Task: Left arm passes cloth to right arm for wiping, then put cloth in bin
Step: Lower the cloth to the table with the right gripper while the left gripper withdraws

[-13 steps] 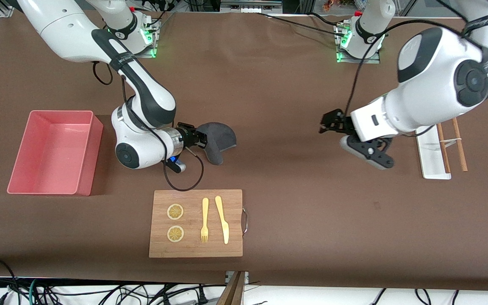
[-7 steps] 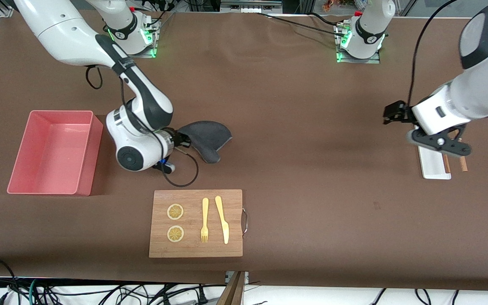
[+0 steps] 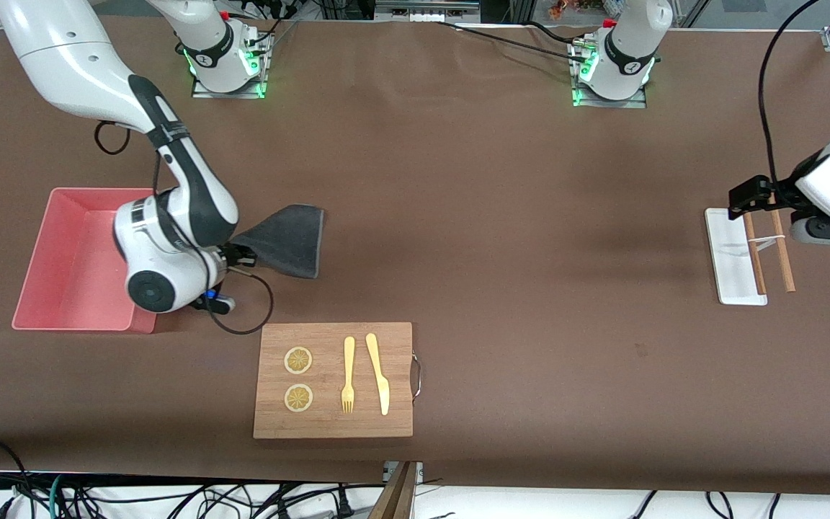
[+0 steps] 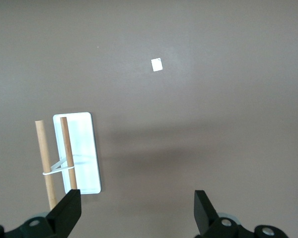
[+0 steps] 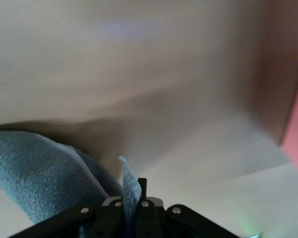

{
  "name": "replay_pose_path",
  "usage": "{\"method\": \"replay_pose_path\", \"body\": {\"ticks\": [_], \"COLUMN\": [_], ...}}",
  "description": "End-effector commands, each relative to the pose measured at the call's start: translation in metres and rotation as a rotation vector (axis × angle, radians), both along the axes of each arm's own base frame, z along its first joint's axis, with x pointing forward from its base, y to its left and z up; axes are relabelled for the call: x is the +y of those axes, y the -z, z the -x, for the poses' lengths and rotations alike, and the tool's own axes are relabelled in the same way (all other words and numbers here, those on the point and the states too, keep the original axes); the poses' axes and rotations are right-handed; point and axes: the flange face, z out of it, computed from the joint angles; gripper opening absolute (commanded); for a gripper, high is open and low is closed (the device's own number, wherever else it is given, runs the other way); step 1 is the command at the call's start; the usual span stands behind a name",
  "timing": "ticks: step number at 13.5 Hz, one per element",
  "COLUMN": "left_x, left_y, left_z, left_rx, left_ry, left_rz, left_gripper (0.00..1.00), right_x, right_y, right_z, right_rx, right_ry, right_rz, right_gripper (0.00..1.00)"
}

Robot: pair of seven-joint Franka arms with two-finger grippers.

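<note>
The dark grey cloth [image 3: 287, 240] hangs spread from my right gripper [image 3: 241, 254], which is shut on its corner beside the pink bin [image 3: 62, 317]. In the right wrist view the cloth [image 5: 44, 173] is pinched between the shut fingers [image 5: 142, 191], and the bin's pink wall [image 5: 297, 144] shows at the edge. My left gripper [image 3: 741, 198] is open and empty, up over the white tray [image 3: 728, 263] at the left arm's end of the table. In the left wrist view its fingers [image 4: 69, 210] stand wide apart over bare table.
A wooden cutting board [image 3: 333, 414] with two lemon slices, a yellow fork [image 3: 348, 375] and knife [image 3: 378, 373] lies near the front edge. Two wooden sticks [image 3: 766, 249] lie across the white tray, also in the left wrist view [image 4: 52, 161]. A small white tag [image 4: 157, 64] lies on the mat.
My right gripper has carried the cloth toward the pink bin. My left arm has drawn back to the left arm's end, over the white tray.
</note>
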Motion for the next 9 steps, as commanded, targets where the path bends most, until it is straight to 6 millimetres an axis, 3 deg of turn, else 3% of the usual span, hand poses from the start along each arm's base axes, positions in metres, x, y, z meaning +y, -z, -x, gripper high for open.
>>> {"method": "replay_pose_path", "body": {"ticks": [1, 3, 5, 7, 9], "left_x": [-0.008, -0.014, -0.014, -0.020, -0.021], "left_y": [-0.003, -0.002, -0.001, 0.000, 0.000], "left_z": [0.022, 0.023, 0.023, 0.023, 0.023], "left_rx": [-0.021, -0.016, -0.010, -0.003, -0.002], "left_ry": [-0.005, -0.010, -0.011, -0.004, 0.001], "left_rz": [-0.010, 0.034, 0.037, 0.038, 0.038], "left_gripper": [1.00, 1.00, 1.00, 1.00, 1.00], "right_x": [-0.050, -0.083, -0.085, -0.070, -0.031], "right_y": [-0.017, -0.023, -0.028, -0.028, -0.029], "right_z": [-0.011, -0.020, -0.024, -0.025, -0.027], "right_rx": [-0.013, -0.026, -0.039, -0.055, -0.112], "right_ry": [-0.095, -0.219, -0.244, -0.228, -0.114], "right_rz": [-0.022, 0.022, 0.018, -0.002, -0.011], "right_gripper": [0.00, 0.00, 0.00, 0.00, 0.00]}}
